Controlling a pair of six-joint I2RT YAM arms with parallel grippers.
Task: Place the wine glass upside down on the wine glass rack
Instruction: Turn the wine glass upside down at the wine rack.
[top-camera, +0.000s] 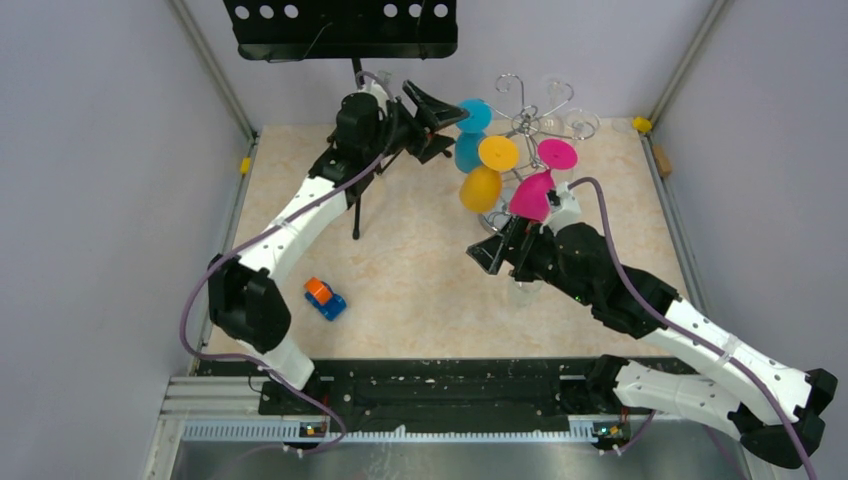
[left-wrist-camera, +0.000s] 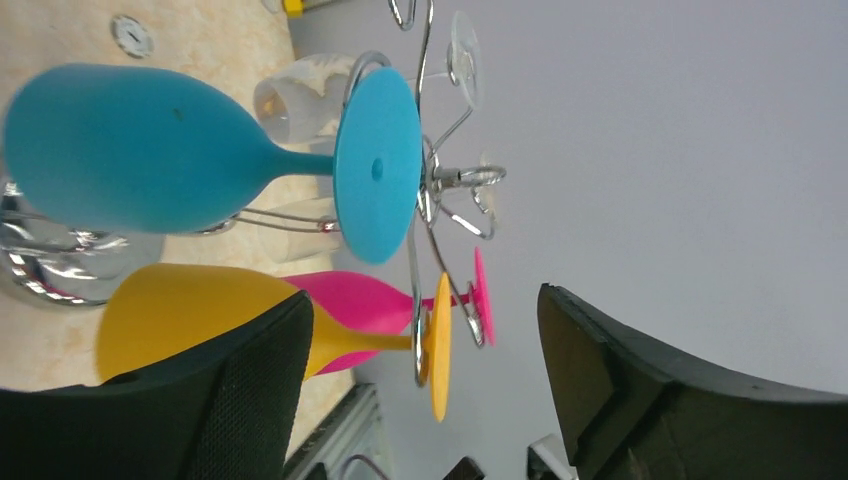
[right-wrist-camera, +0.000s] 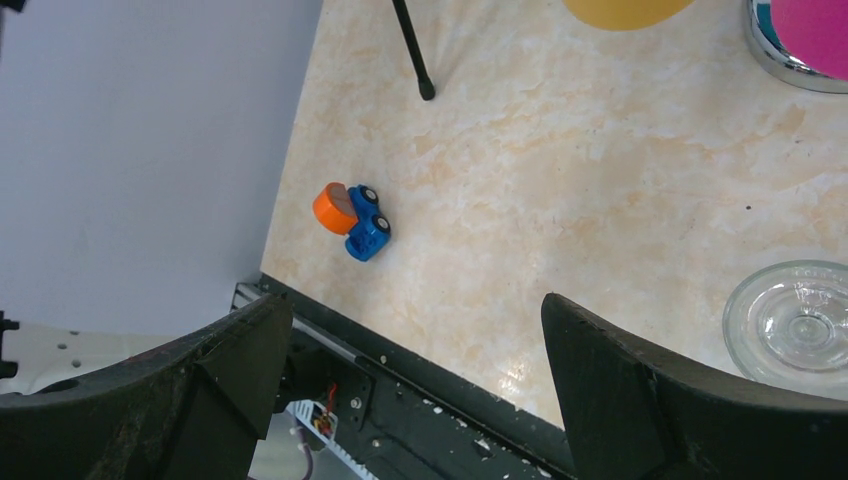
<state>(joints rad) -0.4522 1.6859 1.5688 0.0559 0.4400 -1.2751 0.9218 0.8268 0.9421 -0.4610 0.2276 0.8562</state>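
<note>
**Top view.** The wine glass rack (top-camera: 530, 122) stands at the far middle of the table (top-camera: 420, 260). A blue wine glass (top-camera: 467, 152) hangs bowl-down from its left side, next to a yellow glass (top-camera: 482, 187) and a pink glass (top-camera: 530, 195). The left jaws are spread just beside the blue foot, apart from it and holding nothing. The right jaws, also spread and empty, sit well above the table near the rack's base.

**Left wrist.** The blue foot rests against a curled wire arm, with the stem passing through the loop. The black fingers (left-wrist-camera: 200, 400) stand wide apart with nothing between them. The glass is matte and opaque, so it is probably light plastic or silicone, less slippery than glass and able to take a firm pinch. The stem just under the foot looks like the best place to hold it, as the bowl is broad and may give.

**Right wrist.** The jaws gape over the table. A clear round glass piece (right-wrist-camera: 795, 325) sits near the right finger, though I cannot tell whether it is a foot or a rim. If it is real glass, it will be brittle and slick, and should be held gently at the stem.
</note>
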